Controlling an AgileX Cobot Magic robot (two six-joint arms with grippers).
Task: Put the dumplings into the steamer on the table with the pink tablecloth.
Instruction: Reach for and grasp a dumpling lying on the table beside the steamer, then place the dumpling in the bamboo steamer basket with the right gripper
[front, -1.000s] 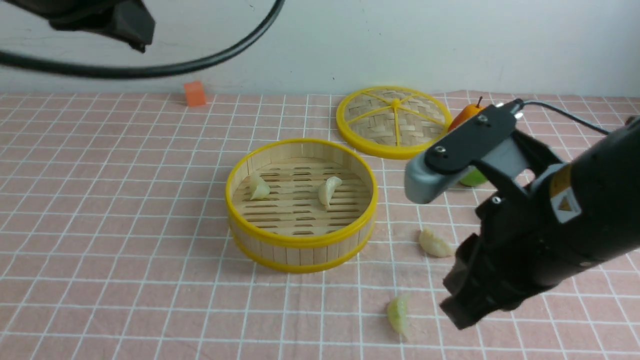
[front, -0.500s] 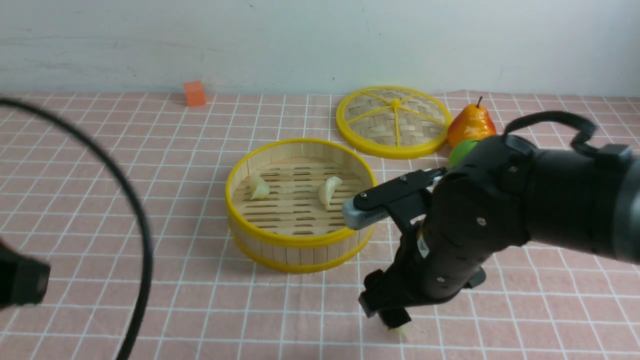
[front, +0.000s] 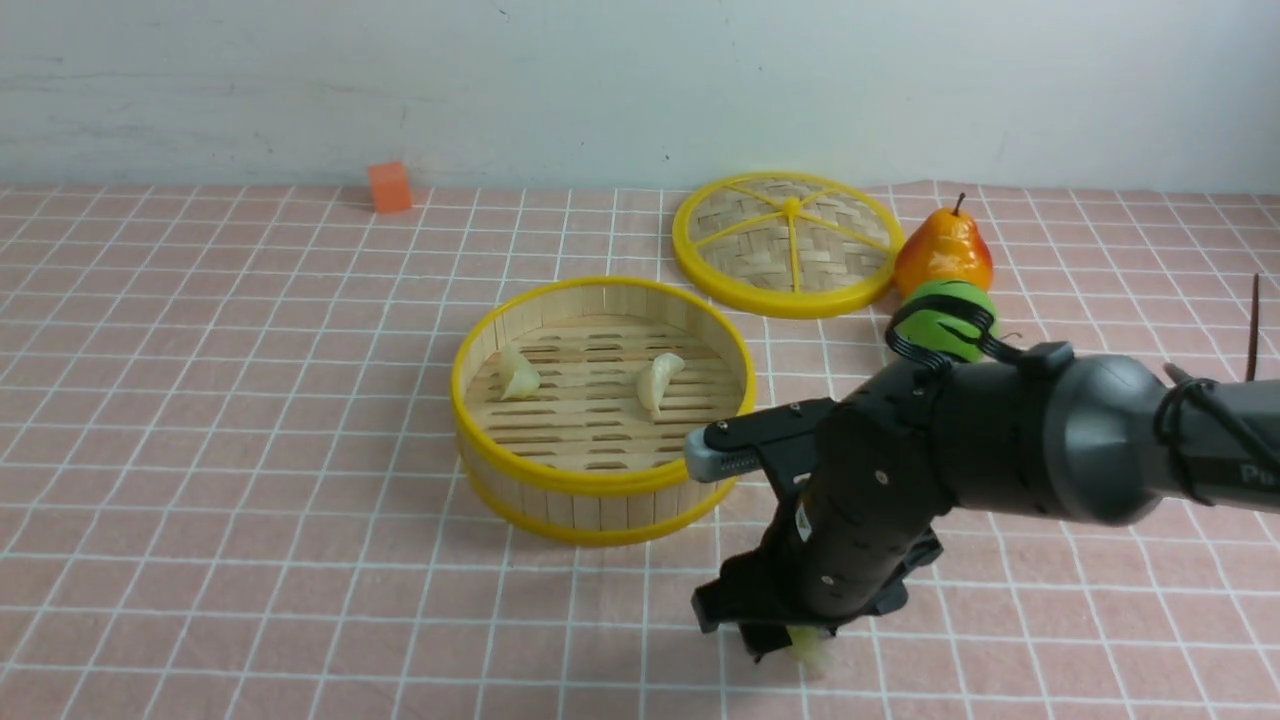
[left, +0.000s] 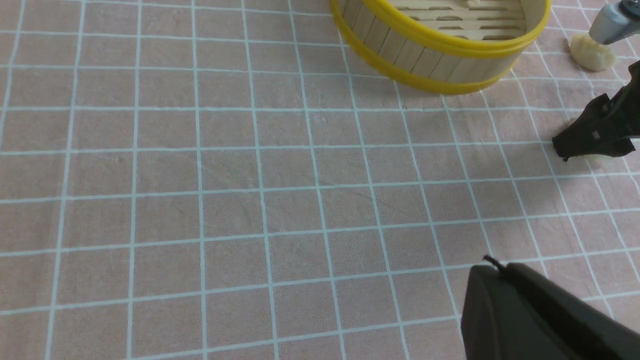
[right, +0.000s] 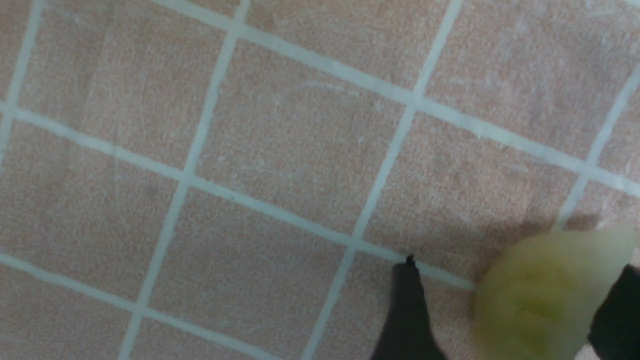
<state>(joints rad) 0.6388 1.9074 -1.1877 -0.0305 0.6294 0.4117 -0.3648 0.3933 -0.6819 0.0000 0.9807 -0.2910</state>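
The right claw (right: 517, 272) is spread around a pale green, translucent, crescent-shaped dumpling (right: 537, 300) on the pink tablecloth (front: 300, 600); the left claw (left: 505, 280) is pressed together. Two cream, curved dumplings lie inside the yellow-banded bamboo steamer (front: 600, 482); another, ridged one (left: 592, 52) sits outside, near it. Cut-off lettering on the right arm (front: 1010, 435) starts "Pi".

Right arm (front: 910, 450) angled down over the cloth, its jaws parted.
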